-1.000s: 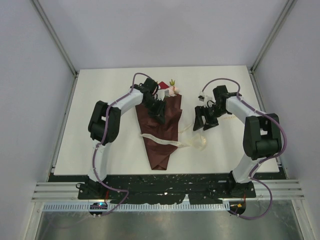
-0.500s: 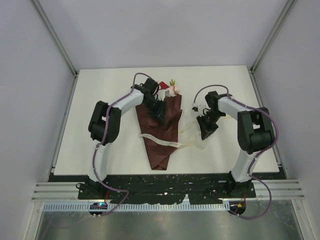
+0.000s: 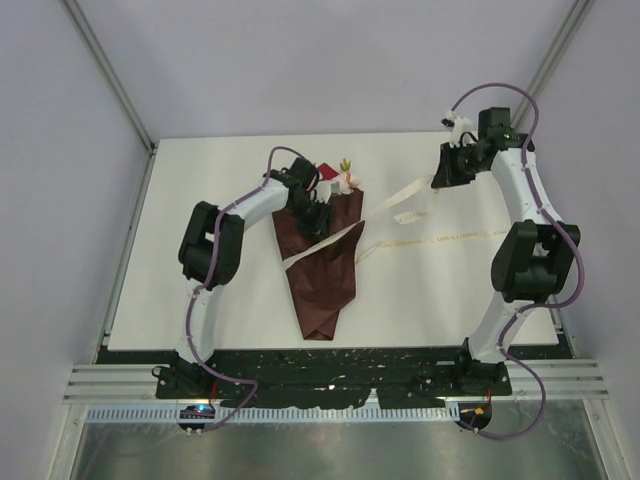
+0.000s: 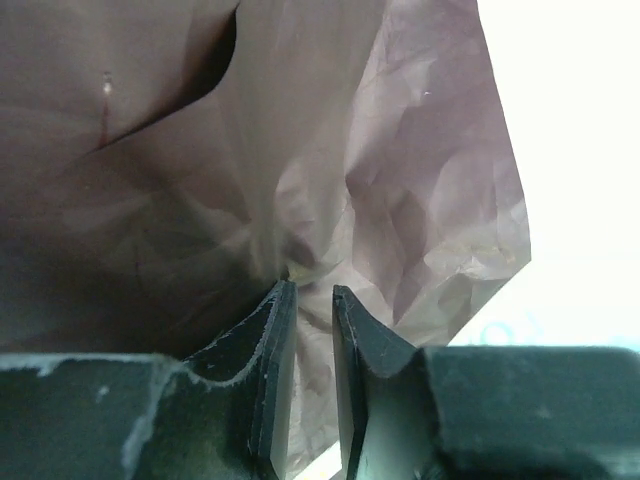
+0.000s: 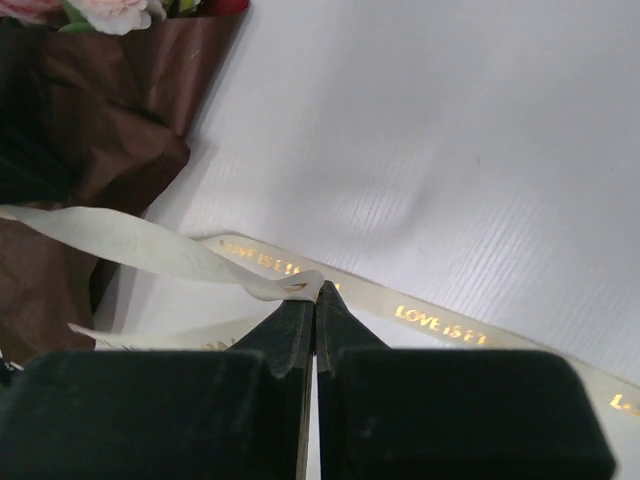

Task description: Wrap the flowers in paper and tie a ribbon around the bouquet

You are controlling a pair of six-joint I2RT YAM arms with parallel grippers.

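Note:
The bouquet (image 3: 322, 270) lies on the table as a cone of maroon paper (image 4: 400, 150), with pink flowers (image 3: 343, 180) at its far, wide end. My left gripper (image 3: 312, 222) rests on the cone's upper part. Its jaws stand narrowly apart with a crumpled fold of paper between them (image 4: 310, 292). My right gripper (image 3: 441, 178) is raised at the far right, shut on the cream ribbon (image 5: 150, 245) at its fingertips (image 5: 316, 290). The ribbon (image 3: 400, 197) runs from there down across the cone. The flowers (image 5: 115, 12) show at the right wrist view's top left.
A free length of ribbon with gold lettering (image 3: 455, 238) lies on the white table (image 3: 200, 290) right of the cone. Frame posts (image 3: 540, 80) rise at the far corners. Both arm bases stand at the near edge.
My right gripper closed on the ribbon, then lifted up and away to the far right, pulling the ribbon out across the cone. The left arm stayed on the bouquet.

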